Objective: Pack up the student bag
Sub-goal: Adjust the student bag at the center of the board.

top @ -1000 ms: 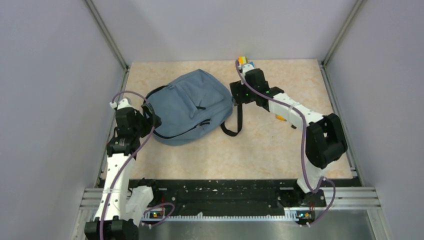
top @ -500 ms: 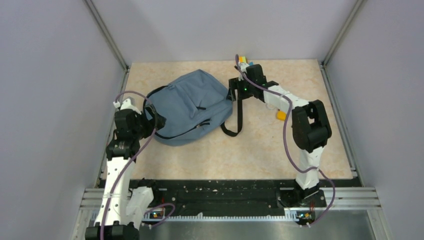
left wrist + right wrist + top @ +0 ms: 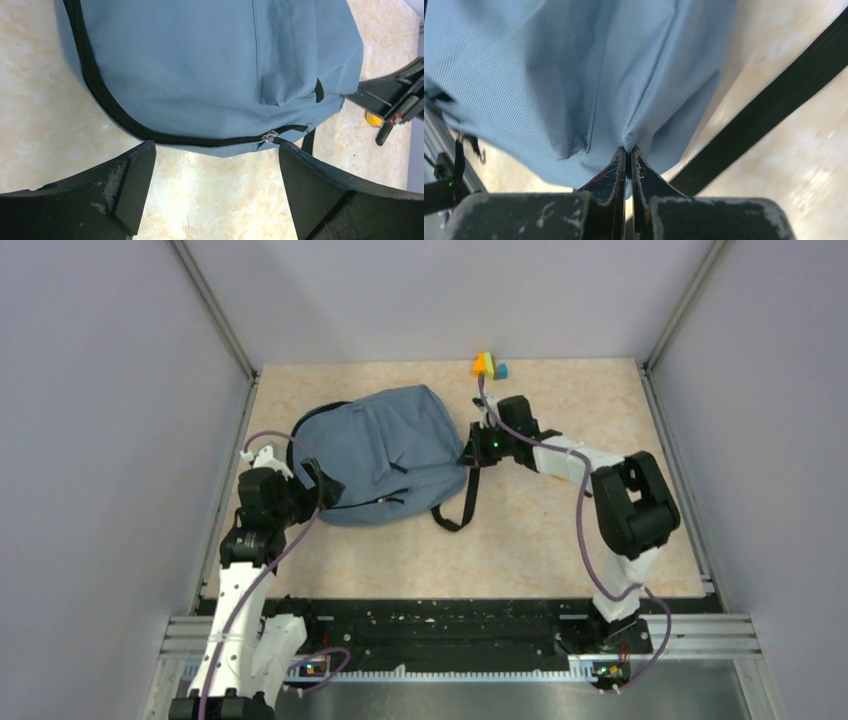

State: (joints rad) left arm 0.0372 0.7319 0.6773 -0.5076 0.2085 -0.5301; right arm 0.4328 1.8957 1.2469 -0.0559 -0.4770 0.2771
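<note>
The student bag, a soft dusty-blue backpack with a dark zipper and black straps, lies flat on the table's left half. At its right edge my right gripper is shut, pinching a fold of the bag's blue fabric between its fingertips. My left gripper stands open at the bag's lower left edge, its fingers spread wide over bare table just short of the zipper. The metal zipper pull lies near the right finger. Nothing is between the left fingers.
A black strap trails from the bag toward the table's middle. Small orange and blue blocks sit at the back wall. A yellow item shows by the right arm. Grey walls close the table on three sides.
The right gripper has closed on the bag's right edge and drawn back toward me. The bag has shifted and turned. The left gripper moved slightly right along the bag's lower edge.
</note>
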